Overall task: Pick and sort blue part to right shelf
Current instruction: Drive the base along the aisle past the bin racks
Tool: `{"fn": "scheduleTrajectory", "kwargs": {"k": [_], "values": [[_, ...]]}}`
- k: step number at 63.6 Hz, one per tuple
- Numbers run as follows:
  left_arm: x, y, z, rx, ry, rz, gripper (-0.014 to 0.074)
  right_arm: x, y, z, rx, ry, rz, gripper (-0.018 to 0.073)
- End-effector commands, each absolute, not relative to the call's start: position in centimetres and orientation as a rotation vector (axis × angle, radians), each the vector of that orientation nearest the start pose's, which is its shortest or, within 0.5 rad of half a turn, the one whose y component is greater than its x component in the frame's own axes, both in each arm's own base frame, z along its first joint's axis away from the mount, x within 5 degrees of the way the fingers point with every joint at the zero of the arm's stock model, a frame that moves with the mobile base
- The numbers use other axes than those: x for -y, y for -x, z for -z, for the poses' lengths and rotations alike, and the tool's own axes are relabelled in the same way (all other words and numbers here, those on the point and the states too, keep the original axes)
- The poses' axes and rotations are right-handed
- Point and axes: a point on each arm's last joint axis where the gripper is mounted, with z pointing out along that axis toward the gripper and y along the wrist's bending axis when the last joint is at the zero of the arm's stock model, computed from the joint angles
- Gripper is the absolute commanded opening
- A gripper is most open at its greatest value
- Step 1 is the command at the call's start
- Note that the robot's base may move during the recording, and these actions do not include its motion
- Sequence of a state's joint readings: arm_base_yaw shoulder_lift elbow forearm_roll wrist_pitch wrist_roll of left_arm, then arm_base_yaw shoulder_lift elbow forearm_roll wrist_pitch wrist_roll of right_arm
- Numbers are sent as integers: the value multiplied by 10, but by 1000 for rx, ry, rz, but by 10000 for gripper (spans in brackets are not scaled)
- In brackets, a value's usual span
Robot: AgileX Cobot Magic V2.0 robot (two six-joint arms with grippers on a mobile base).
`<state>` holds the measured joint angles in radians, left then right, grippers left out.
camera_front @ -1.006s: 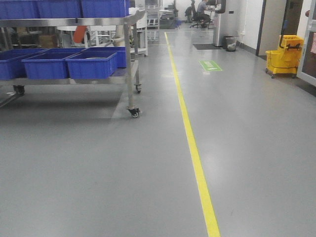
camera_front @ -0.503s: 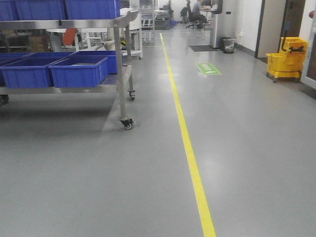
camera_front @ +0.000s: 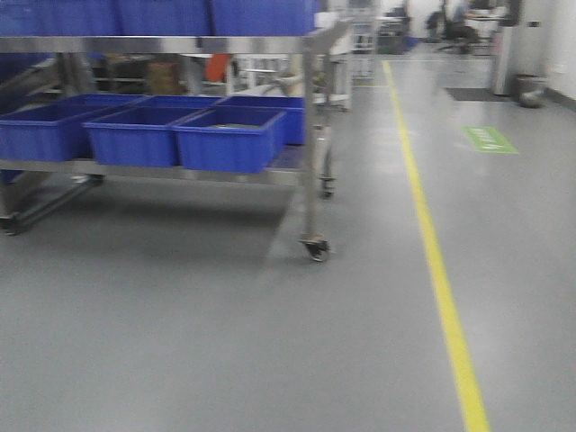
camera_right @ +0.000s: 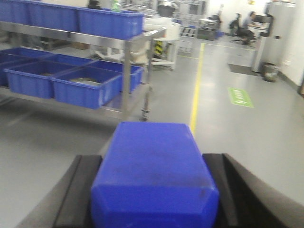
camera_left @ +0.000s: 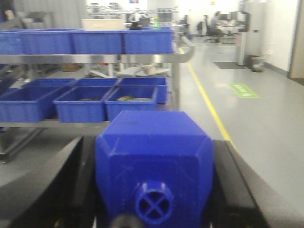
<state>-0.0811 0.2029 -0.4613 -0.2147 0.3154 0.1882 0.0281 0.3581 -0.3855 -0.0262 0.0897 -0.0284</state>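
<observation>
1. Read the step as carriage: see no arm in the front view, only grey floor point(camera_front: 180, 342), a yellow line point(camera_front: 441, 270) and a steel rack point(camera_front: 180, 43) of blue bins point(camera_front: 229, 139) off to the left
2. Hold the left hand point(camera_left: 151, 141) clenched on the blue part point(camera_left: 154, 161), pinched at both flanks between the black fingers point(camera_left: 61, 180), with its round cross-marked cap point(camera_left: 153, 207) towards the wrist camera
3. Hold the right hand point(camera_right: 152, 157) just as tight on the other blue block point(camera_right: 154, 185), with the cap end out of sight in that view
4. Cannot tell the chunkier-capped of the two from here, so check before placing
5. Roll the base smoothly, without jerks or sharp turns, to avoid shaking a block gripped only at its sides forward out of the fingers
6. Steer well clear of the rack's corner post point(camera_front: 310, 135) and castor point(camera_front: 315, 247)
7. Cannot pick out the task's right shelf from these views; confirm the target first, then stop square to it and near enough to reach without stretching
8. Lower the part onto the shelf before loosening the fingers, never dropping from above
</observation>
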Motion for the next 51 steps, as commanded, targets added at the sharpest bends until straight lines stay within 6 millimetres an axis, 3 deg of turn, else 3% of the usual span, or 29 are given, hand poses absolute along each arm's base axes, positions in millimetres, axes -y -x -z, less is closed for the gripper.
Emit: {"fn": "scheduleTrajectory", "kwargs": {"k": [1, 51], "values": [[8, -49, -344, -1427, -70, 133, 408, -2, -85, -329, -1430, 65, 39, 399], [8, -49, -344, -1427, -69, 135, 408, -2, -85, -329, -1430, 65, 39, 399]]}}
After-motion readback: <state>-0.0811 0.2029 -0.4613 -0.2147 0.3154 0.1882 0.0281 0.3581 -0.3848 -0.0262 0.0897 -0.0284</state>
